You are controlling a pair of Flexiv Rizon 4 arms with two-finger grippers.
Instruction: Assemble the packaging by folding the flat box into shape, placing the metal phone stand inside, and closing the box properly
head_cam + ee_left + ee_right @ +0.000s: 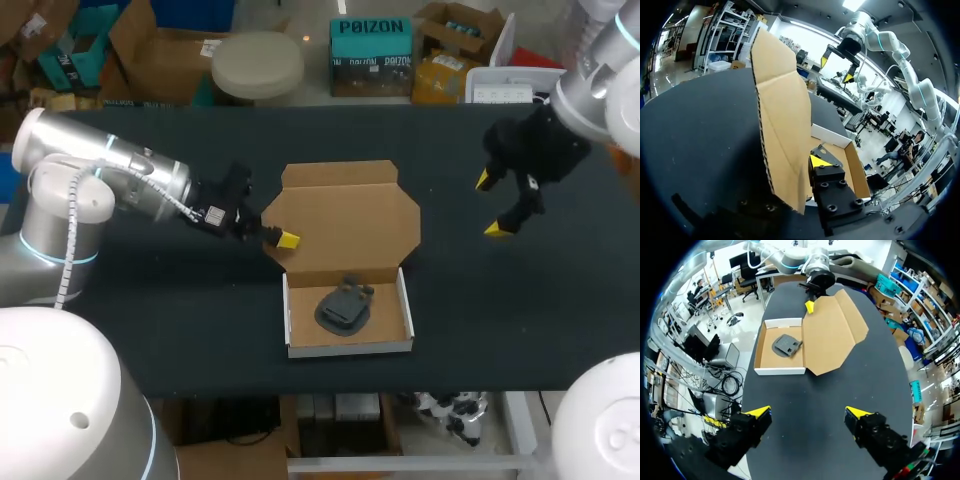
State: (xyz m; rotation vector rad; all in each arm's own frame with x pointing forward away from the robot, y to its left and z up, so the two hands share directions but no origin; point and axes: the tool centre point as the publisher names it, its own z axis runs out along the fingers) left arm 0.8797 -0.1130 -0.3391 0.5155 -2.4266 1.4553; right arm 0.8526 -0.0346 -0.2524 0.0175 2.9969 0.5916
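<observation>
Small cardboard box (349,347), white walls, brown inside, open, near front middle of dark desk (180,320). Brown lid (345,220) hinged on box's far wall, thrown back away from it, corners cut at angles, narrow tuck flap (340,175) at far end. Dark grey metal phone stand (343,306) inside box, lying on its floor, closer to far wall than to front wall.

Left claw (280,238) right at lid's left edge, touching or just beside it. In left wrist view lid stands hard against it and covers part of it, so clamped or not: cannot tell. Right claw (491,205) above desk's far right, well apart from box, spread wide, nothing between the tips.

Stand's shape too small to make out in detail. How far lid lifts off desk hard to judge from above. Desk under lid hidden. Left arm cut off at frame edge.
</observation>
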